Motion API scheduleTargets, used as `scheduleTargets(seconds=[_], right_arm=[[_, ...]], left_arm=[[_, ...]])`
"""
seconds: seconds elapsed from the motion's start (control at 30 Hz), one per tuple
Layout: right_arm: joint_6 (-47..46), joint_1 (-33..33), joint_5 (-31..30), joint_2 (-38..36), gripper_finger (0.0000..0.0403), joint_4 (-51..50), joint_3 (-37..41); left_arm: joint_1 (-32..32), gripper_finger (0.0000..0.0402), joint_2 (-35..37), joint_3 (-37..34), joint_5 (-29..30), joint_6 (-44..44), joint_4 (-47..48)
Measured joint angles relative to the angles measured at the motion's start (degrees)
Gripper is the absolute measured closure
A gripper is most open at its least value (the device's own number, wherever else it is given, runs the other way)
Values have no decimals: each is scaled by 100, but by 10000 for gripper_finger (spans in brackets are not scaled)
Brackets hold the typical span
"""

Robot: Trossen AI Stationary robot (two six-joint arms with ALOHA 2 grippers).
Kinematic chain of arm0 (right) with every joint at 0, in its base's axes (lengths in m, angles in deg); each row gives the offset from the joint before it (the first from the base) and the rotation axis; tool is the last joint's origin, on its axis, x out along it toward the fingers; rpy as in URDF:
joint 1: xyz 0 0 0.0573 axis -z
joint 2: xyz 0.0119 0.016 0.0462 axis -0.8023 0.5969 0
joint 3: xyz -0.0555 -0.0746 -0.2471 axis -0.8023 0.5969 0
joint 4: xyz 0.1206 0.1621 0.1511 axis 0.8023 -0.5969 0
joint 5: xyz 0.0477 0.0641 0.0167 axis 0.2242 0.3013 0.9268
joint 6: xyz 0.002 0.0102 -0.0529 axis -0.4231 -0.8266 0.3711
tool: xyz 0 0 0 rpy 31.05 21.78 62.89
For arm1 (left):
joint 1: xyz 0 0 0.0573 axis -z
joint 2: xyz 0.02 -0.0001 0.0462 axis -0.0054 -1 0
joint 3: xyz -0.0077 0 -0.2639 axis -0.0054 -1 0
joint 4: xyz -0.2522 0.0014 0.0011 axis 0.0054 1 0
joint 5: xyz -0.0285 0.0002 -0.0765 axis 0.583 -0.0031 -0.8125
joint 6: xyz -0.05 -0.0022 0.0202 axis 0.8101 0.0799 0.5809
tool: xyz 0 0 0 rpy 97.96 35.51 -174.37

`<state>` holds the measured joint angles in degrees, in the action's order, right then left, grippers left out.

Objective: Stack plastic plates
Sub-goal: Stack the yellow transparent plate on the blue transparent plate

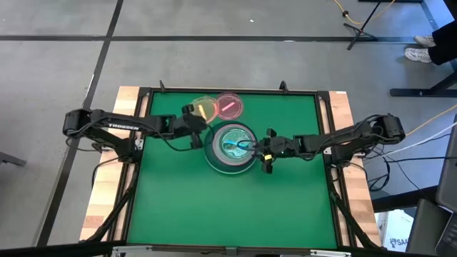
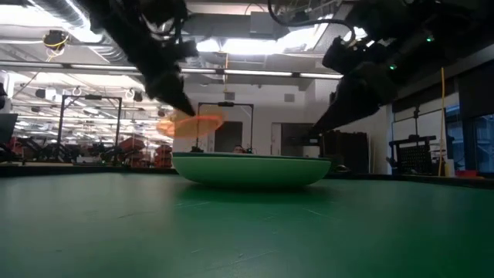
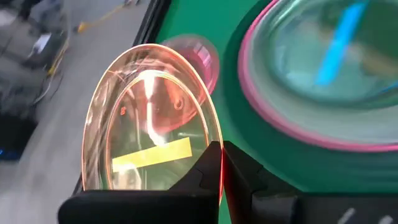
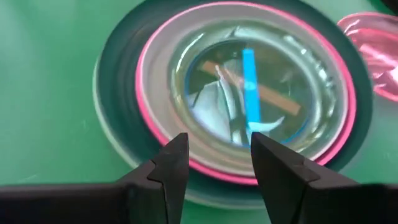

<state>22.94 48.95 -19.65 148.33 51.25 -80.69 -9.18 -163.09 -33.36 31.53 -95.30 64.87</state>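
Observation:
A stack of plates [image 1: 230, 148] rests on the green table: a dark green one lowest in view, then hot pink [image 4: 163, 134], a pale one, and a cyan one [image 4: 249, 68] on top. A small pink plate [image 1: 230, 106] lies flat behind the stack. My left gripper [image 3: 222, 168] is shut on a small amber plate [image 1: 205, 109], held up left of and behind the stack, as the low view's amber plate [image 2: 191, 123] confirms. My right gripper [image 4: 219, 146] is open and hovers over the stack's right rim; in the high view it is the gripper [image 1: 260, 149]. My left gripper pinches the amber plate's rim [image 3: 214, 149] between its two fingers, one on the inner face and one on the outer. The fingers [image 2: 181, 108] come slanting down from above. The plate is lifted clear of the table and tilted.
The green mat [image 1: 228, 207] has free room in front of the stack and on both sides. A dark frame [image 1: 132, 178] runs round the mat. The small pink plate sits close to the held amber one.

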Motion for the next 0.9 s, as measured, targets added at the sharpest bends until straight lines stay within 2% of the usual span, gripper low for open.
scheduleTargets(seconds=[0.27, 0.5, 0.67, 0.9], right_arm=[[-678, -591, -605, 0, 238, 24, 307], [-1199, -1012, -1261, 0, 238, 3, 450], [-1223, -1072, -1410, 0, 238, 38, 450], [-1220, -1058, -1411, 0, 238, 24, 450]], left_arm=[[767, 399, 2, 100, -1228, -135, -665], [1254, 399, -431, 80, -2180, -500, -1985], [1304, 399, -1025, 70, -2184, -544, -2659], [1235, 399, -1681, 63, -1779, -744, -2691]])
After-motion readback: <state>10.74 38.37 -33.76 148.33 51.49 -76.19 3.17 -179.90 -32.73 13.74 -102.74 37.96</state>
